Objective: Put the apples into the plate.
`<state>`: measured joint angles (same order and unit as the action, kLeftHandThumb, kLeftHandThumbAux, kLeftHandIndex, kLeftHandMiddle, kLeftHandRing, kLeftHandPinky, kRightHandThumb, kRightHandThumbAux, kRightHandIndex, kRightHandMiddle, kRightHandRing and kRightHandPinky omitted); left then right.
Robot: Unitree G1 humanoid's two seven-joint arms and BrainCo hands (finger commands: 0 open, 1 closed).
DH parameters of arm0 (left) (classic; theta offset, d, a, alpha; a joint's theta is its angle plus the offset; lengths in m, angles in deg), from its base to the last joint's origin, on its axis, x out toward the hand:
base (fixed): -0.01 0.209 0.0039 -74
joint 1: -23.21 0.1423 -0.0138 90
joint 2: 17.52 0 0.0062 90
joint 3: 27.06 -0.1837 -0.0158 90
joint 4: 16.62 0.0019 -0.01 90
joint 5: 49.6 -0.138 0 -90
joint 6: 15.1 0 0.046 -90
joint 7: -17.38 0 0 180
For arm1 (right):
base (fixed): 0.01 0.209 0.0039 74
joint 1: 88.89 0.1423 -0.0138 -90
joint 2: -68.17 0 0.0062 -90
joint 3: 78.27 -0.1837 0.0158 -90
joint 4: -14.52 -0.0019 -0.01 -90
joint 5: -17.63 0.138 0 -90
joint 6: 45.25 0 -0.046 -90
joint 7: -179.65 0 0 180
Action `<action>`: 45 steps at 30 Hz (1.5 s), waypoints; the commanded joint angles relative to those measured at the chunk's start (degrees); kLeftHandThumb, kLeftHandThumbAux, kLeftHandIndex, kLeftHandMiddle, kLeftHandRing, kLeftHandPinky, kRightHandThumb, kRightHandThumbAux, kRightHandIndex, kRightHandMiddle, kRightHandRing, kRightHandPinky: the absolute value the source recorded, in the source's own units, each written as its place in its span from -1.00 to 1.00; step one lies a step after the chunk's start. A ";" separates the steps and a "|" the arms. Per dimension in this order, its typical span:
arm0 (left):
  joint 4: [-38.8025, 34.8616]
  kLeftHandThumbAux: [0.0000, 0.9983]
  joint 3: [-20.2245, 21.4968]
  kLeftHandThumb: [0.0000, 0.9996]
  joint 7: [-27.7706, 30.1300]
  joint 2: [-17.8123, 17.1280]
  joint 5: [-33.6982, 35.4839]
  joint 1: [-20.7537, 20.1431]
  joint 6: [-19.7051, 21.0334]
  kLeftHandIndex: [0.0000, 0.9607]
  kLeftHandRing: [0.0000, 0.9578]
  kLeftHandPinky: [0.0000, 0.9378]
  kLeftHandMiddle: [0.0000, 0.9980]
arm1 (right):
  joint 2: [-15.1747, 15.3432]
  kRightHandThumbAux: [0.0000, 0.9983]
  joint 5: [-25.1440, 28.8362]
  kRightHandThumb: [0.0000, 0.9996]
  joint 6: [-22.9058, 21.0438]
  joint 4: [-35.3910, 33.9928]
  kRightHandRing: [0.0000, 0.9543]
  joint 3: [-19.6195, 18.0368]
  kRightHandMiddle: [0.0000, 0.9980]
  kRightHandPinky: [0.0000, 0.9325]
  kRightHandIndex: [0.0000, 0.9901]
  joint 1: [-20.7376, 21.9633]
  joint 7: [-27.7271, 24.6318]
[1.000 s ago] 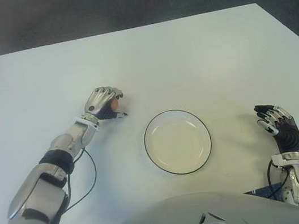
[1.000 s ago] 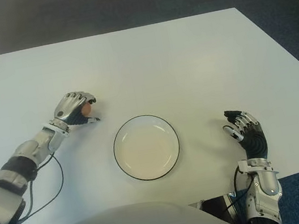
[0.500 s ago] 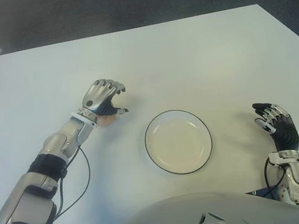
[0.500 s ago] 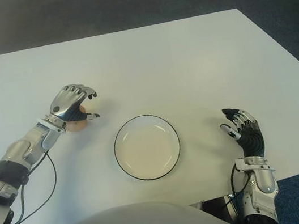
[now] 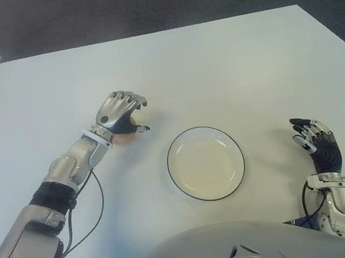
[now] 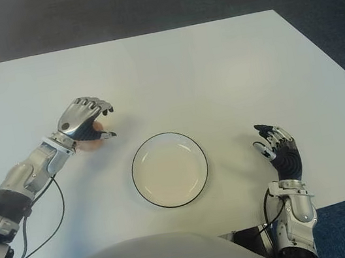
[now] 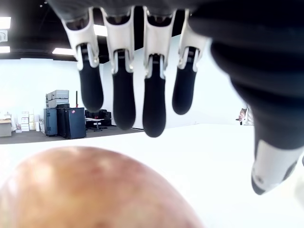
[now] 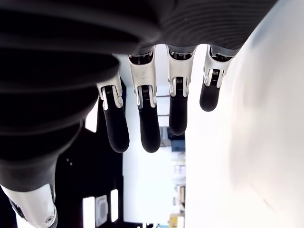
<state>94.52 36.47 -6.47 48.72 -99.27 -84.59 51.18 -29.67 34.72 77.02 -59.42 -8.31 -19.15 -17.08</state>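
Since a second ago the left hand (image 5: pixel 119 113) has lifted off the table, carrying the apple (image 5: pixel 121 136) under its palm; over the last half second it has barely shifted. Its fingers (image 7: pixel 153 90) curve loosely above the fruit with a visible gap, and whether they grip it or only cage it I cannot tell. That apple shows just left of the plate (image 5: pixel 205 162), which holds nothing yet on the white table (image 5: pixel 214 62). So the transfer remains undone. Right of the plate, the right hand (image 5: pixel 317 143) is idle, fingers relaxed and holding nothing.
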 commanded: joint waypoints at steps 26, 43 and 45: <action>-4.36 0.33 2.83 0.71 1.74 -0.28 -2.51 3.02 0.48 -0.15 0.70 0.67 0.11 | -2.89 0.25 -1.77 -0.43 -3.75 1.91 -0.54 4.03 -0.31 -0.70 -0.22 -3.35 2.30; -14.14 -0.57 4.88 -0.41 16.11 -1.91 -9.49 6.97 15.56 -0.98 -0.99 -0.99 -0.98 | -2.77 0.20 -1.51 -0.43 -4.14 1.60 -0.52 4.97 -0.28 -0.72 -0.23 -3.93 2.44; -13.89 -0.64 4.84 -0.46 15.76 -1.96 -10.05 6.84 15.80 -0.99 -1.00 -1.00 -0.99 | -2.74 0.21 -1.59 -0.44 -4.14 1.59 -0.52 5.02 -0.29 -0.72 -0.23 -3.95 2.47</action>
<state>80.47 40.70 8.76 47.67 -107.99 -78.08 66.06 -29.91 33.57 77.15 -61.28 -4.95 -20.48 -14.64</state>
